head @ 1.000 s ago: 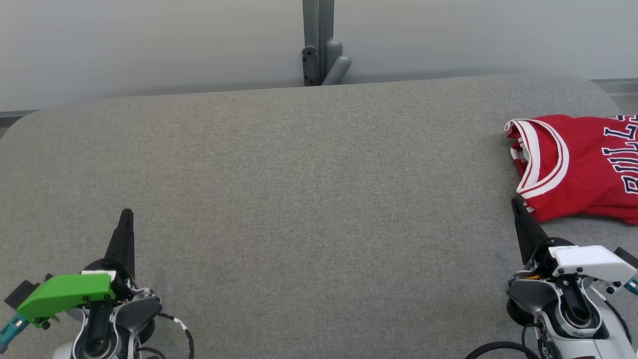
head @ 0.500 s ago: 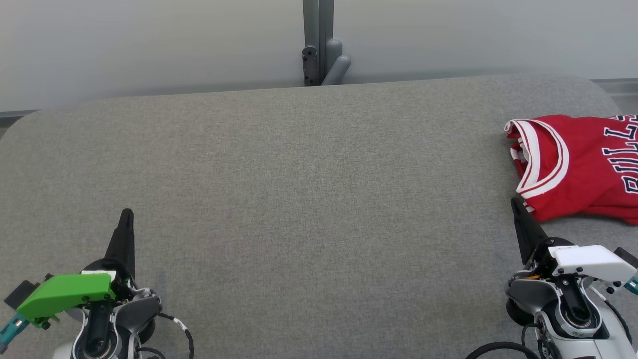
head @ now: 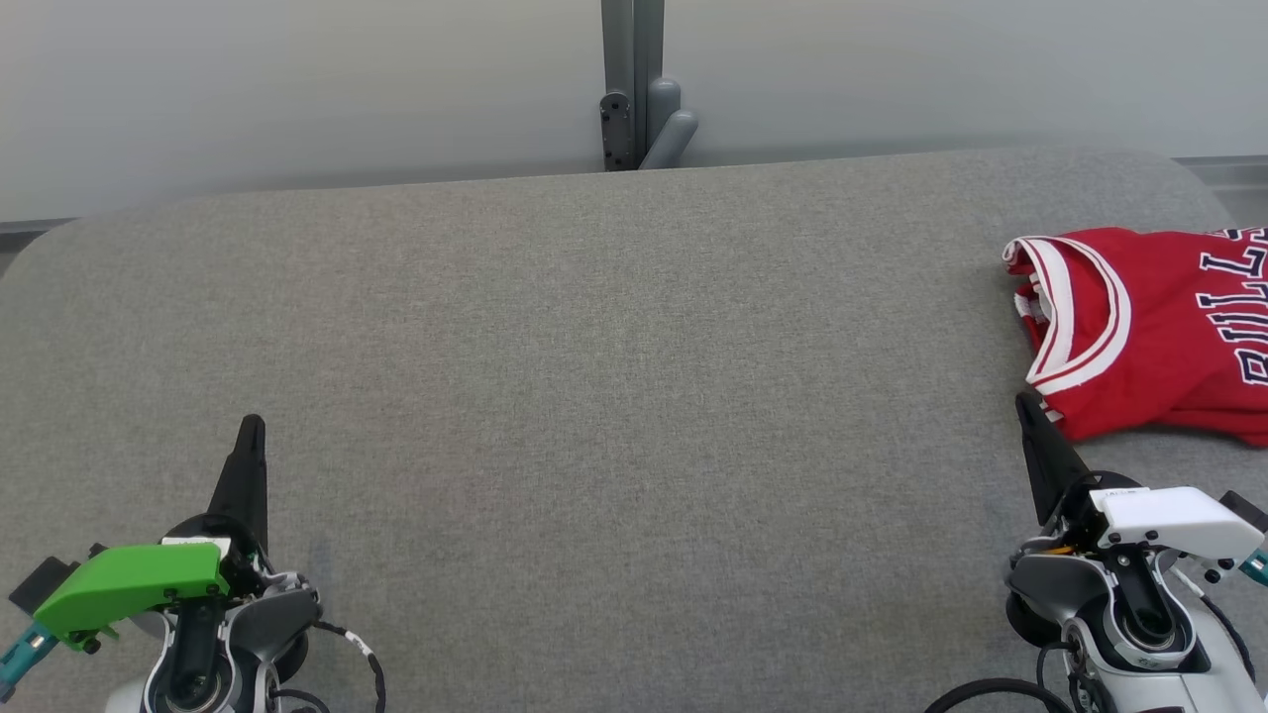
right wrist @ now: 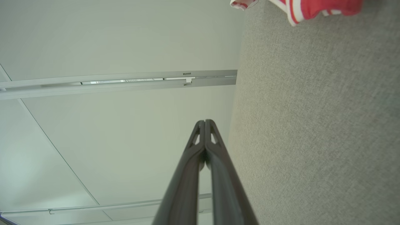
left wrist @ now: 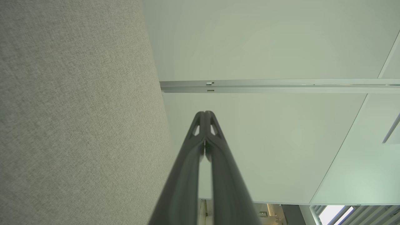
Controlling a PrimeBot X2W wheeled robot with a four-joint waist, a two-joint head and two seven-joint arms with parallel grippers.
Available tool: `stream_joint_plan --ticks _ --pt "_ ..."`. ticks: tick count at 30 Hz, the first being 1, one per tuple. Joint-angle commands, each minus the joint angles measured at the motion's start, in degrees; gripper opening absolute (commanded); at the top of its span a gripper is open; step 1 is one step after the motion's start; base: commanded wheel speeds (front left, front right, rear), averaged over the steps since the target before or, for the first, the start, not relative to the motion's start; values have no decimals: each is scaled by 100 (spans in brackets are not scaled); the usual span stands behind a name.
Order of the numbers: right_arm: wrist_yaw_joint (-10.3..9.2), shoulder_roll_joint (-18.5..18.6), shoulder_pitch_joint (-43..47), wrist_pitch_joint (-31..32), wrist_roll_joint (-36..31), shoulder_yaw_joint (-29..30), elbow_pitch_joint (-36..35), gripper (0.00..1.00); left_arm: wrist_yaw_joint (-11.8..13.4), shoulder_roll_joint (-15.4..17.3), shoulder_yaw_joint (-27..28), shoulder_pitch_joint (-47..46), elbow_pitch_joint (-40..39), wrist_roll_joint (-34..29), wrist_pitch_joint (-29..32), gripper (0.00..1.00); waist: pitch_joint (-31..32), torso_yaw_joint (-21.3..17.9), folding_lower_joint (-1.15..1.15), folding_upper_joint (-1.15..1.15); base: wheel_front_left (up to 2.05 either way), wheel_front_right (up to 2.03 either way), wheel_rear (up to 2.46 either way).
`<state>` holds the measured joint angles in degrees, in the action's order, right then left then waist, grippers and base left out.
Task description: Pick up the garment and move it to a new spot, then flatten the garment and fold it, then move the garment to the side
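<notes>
The red Bulls jersey [head: 1159,327] lies folded at the grey table's [head: 634,396] right edge, left gripper [head: 248,446] and right gripper [head: 1030,421] both pinched shut and empty, so setting-aside looks done, nothing further needed.

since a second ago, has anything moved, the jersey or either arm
Nothing visibly changed. The red jersey lies at the right edge of the grey table. The left gripper and the right gripper sit at the near edge, jaws shut and holding nothing.
</notes>
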<state>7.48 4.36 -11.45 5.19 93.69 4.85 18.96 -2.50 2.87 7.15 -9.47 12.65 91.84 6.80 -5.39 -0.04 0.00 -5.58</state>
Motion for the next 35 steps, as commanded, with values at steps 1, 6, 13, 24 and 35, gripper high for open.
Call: stream_joint_plan --ticks 1,6,13,24,35 --pt "2 31 -15 -21 23 -7 -2 0 16 0 7 -64 -22 8 11 0 0 0 0 0 0 0 0" --pt "2 43 -13 -24 42 -23 -4 0 16 0 7 -64 -22 7 11 0 0 0 0 0 0 0 0" --pt "2 60 -10 -50 49 -47 -6 0 16 1 7 -64 -22 7 11 0 0 0 0 0 0 0 0" --pt "2 86 -5 -80 93 -85 -10 0 16 1 6 -64 -22 7 11 0 0 0 0 0 0 0 0" --pt "2 114 1 -108 129 -122 -14 0 16 1 6 -64 -23 7 11 0 0 0 0 0 0 0 0"
